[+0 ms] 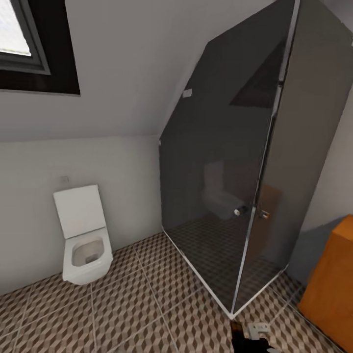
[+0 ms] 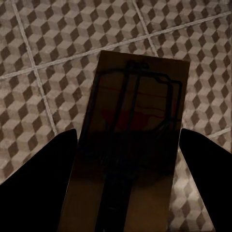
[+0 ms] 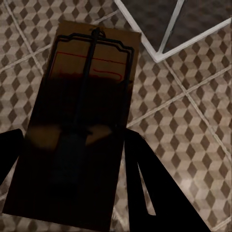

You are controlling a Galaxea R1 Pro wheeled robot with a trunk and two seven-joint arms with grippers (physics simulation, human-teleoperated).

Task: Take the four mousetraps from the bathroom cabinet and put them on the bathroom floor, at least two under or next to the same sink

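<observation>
In the left wrist view a brown wooden mousetrap with a dark wire bar sits between the dark fingers of my left gripper, which is shut on it, above the cube-patterned bathroom floor. My right gripper is shut on a second mousetrap, also over the floor, close to the shower's corner frame. The orange-brown cabinet stands at the right edge of the head view. The bathroom sink is out of view.
A white toilet stands against the wall at the left. A tall dark glass shower enclosure fills the middle and right, its corner reaching toward me. Patterned floor lies between them. A dark arm part shows at the bottom edge.
</observation>
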